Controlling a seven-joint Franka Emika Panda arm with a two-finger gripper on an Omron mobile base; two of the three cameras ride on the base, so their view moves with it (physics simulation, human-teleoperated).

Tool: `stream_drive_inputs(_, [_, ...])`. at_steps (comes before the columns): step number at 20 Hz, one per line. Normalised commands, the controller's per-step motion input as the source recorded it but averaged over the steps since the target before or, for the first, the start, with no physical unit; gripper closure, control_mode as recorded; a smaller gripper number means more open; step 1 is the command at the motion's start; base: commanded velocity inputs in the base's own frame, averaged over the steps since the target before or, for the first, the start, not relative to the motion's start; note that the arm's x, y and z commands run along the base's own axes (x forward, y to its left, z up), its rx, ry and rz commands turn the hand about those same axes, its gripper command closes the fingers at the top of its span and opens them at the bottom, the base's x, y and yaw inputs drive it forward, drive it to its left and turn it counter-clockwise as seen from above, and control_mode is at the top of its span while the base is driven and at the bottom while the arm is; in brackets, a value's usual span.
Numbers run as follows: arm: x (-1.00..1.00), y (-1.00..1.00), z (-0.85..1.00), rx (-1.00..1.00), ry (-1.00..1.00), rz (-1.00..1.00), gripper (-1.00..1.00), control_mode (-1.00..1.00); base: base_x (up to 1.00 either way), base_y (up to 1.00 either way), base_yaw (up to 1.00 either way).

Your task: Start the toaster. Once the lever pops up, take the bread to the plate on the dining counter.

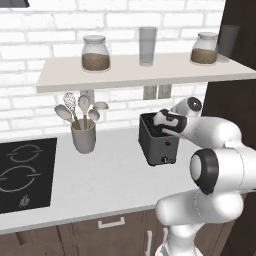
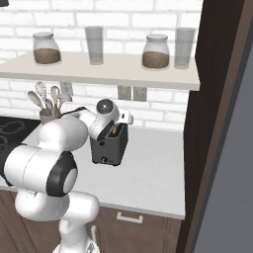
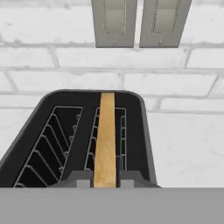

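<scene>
Gripper (image 3: 105, 183) clenched on bread (image 3: 105, 135) top edge, directly over toaster (image 1: 159, 142); slice stands upright in right slot.

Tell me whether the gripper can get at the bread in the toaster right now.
Probably yes: the gripper sits directly over the toaster, its fingers shut on either side of the bread, with nothing in between.
</scene>
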Motion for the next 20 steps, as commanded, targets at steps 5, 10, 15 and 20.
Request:
stream_drive_inputs(5, [-0.16,0.00,0.35,0.00,-0.12,0.00,1.00,-1.00,0.00,0.00,0.00])
stream_drive_inputs(10, [-0.10,0.00,0.59,0.00,-0.09,0.00,1.00,-1.00,0.00,0.00,0.00])
stream_drive_inputs(15, [-0.17,0.00,0.55,0.00,-0.01,0.00,1.00,-1.00,0.00,0.00,0.00])
stream_drive_inputs(20, [-0.56,-0.03,0.31,0.00,0.02,0.00,1.00,-1.00,0.00,0.00,0.00])
